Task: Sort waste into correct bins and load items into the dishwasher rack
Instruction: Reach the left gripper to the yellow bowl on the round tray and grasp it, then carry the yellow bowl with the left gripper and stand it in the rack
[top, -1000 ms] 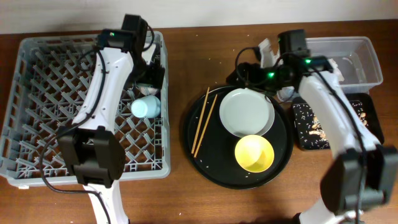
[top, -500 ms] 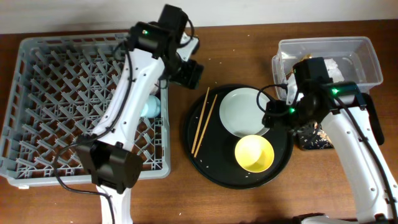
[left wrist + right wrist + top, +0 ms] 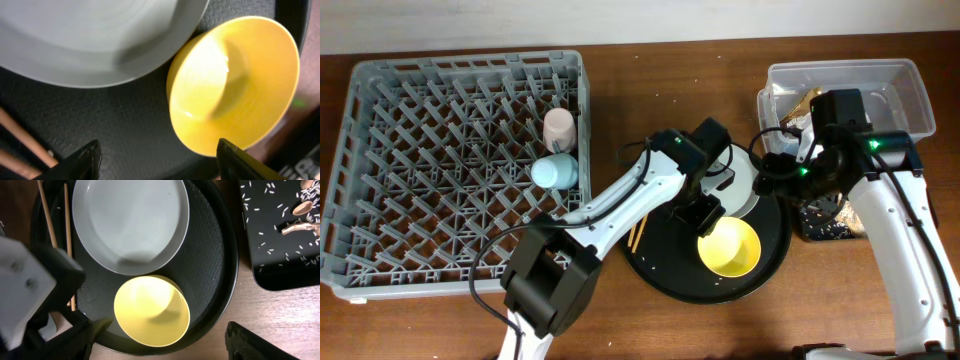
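The yellow bowl (image 3: 730, 247) and grey-white plate (image 3: 744, 176) sit on a round black tray. My left gripper (image 3: 708, 212) hangs open just beside the bowl (image 3: 235, 85), with the plate (image 3: 95, 40) above it and chopstick ends (image 3: 20, 145) at the left. My right gripper (image 3: 784, 172) is open and empty above the plate's right edge. Its view shows the plate (image 3: 131, 222), bowl (image 3: 152, 311) and chopsticks (image 3: 45, 210). The pink cup (image 3: 558, 128) and blue cup (image 3: 553, 172) are in the grey rack (image 3: 460, 65). A gold wrapper (image 3: 810, 100) lies in the clear tub (image 3: 880, 75). Food scraps lie in the shallow black tray (image 3: 280, 265).
The round black tray (image 3: 660, 270) lies between the rack and the bins. My left arm crosses over the chopsticks (image 3: 635, 238) and hides most of them. The left arm's body (image 3: 25, 290) fills the left of the right wrist view. Bare wooden table (image 3: 800, 320) lies in front.
My left arm swung from the rack's right side over to the round tray beside the yellow bowl. The pink cup now stands in the rack. My right gripper moved from above the plate's top edge to above its right edge.
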Action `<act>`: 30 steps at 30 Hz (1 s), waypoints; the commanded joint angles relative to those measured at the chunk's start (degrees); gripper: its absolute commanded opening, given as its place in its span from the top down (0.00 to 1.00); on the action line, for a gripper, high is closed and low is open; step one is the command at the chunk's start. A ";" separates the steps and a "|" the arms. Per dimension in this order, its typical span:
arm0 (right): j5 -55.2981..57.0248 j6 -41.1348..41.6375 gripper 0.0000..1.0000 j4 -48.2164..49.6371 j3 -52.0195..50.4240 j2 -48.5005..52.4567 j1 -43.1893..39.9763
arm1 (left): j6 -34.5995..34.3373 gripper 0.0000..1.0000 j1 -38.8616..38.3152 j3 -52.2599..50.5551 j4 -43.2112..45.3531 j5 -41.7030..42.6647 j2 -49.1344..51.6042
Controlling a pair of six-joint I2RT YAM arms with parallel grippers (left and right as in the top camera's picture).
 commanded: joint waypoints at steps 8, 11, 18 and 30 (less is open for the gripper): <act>2.08 0.63 0.15 0.20 -0.15 -0.22 -0.42 | -0.28 0.53 0.68 -6.40 7.06 9.46 4.31; 2.05 0.66 0.15 0.20 -0.15 -0.20 -0.42 | -0.28 0.72 0.85 -6.40 6.95 10.56 5.03; 2.05 0.61 0.15 0.17 -0.13 -0.22 -0.42 | -1.33 0.99 4.39 2.38 -1.73 10.78 3.56; 3.37 0.46 0.13 4.28 -0.13 -0.22 -0.42 | -1.97 1.00 33.33 28.33 -0.87 -71.73 -0.90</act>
